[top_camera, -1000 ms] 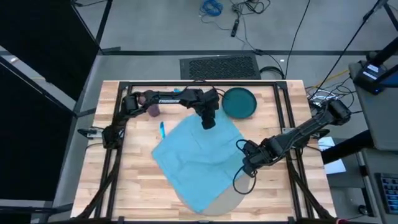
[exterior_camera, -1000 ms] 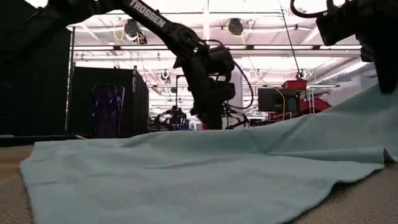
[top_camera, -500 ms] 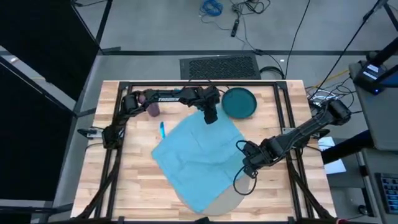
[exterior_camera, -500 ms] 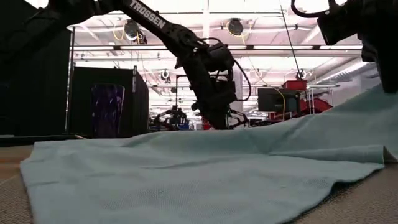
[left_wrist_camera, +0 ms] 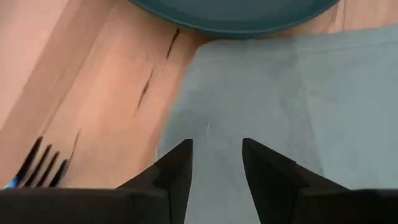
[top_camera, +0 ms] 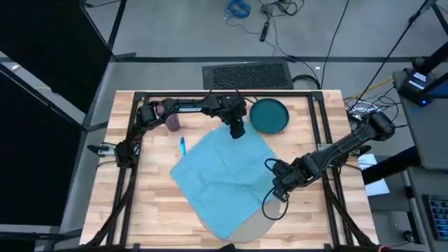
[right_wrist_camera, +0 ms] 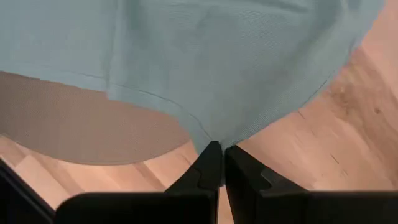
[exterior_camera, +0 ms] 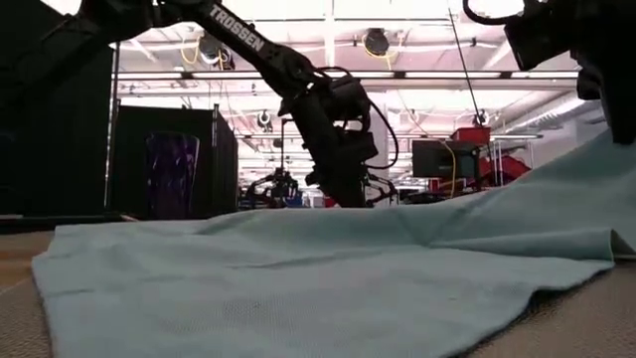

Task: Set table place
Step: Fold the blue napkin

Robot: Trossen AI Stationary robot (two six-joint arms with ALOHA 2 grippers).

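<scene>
Grey placemat [top_camera: 260,227] at the table's [top_camera: 150,210] near edge, mostly under a light blue cloth [top_camera: 224,175], right hand [top_camera: 278,194] pinched shut on the cloth's edge, left hand [top_camera: 236,131] parted above its far corner, empty teal plate [top_camera: 269,115] beyond.

One cloth [top_camera: 222,178], one plate [top_camera: 269,115], one fork [left_wrist_camera: 38,164]

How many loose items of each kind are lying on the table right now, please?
Cloths: 1, the light blue cloth
Placemats: 1, the grey placemat, mostly under the cloth
Plates: 1, the teal plate
Cups: 1, the dark purple cup
Forks: 1, the blue-handled fork
Other utensils: 1, the blue one left of the cloth
Total: 6
</scene>
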